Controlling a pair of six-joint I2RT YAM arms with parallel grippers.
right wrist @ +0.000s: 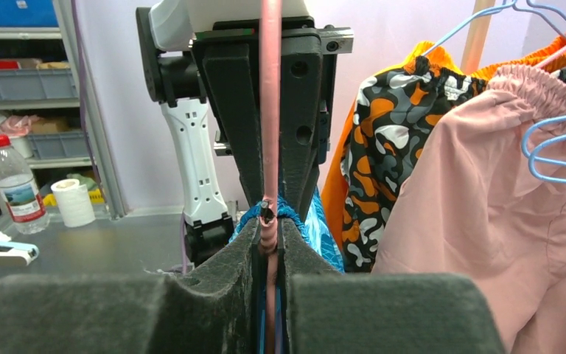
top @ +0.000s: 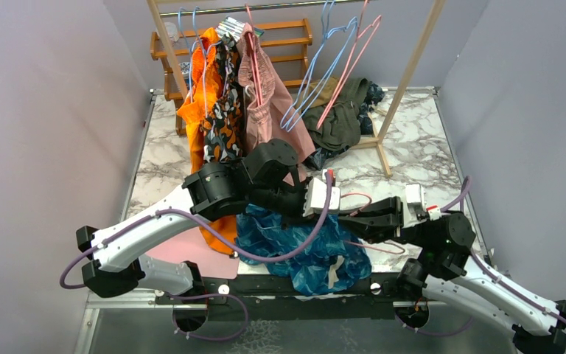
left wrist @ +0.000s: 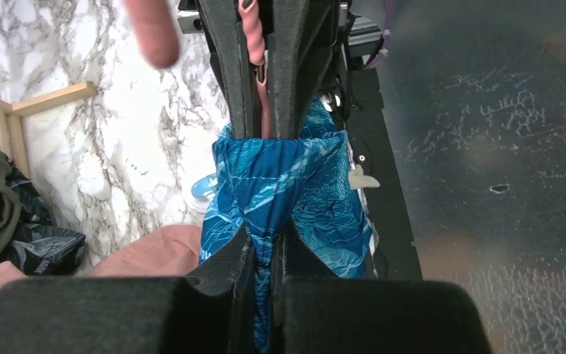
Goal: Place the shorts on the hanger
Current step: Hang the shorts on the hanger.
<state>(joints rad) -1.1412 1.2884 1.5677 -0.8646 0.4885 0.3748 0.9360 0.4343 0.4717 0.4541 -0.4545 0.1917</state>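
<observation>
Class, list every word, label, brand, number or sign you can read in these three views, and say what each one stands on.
No text can be read in any of the views.
Water bottle, right wrist view: it has a label band, but this is too blurred to read.
Top and left wrist views: no lettering, numbers or signs show.

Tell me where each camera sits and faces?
Top external: above and behind, facing down on the white marble table; both arms show.
Left wrist: rides that arm, looking along the left tool at teal-blue leaf-print fabric shorts.
Right wrist: rides that arm, looking along the right tool clamping the thin pink hanger.
Shared: both wrist views show shorts and hanger.
</observation>
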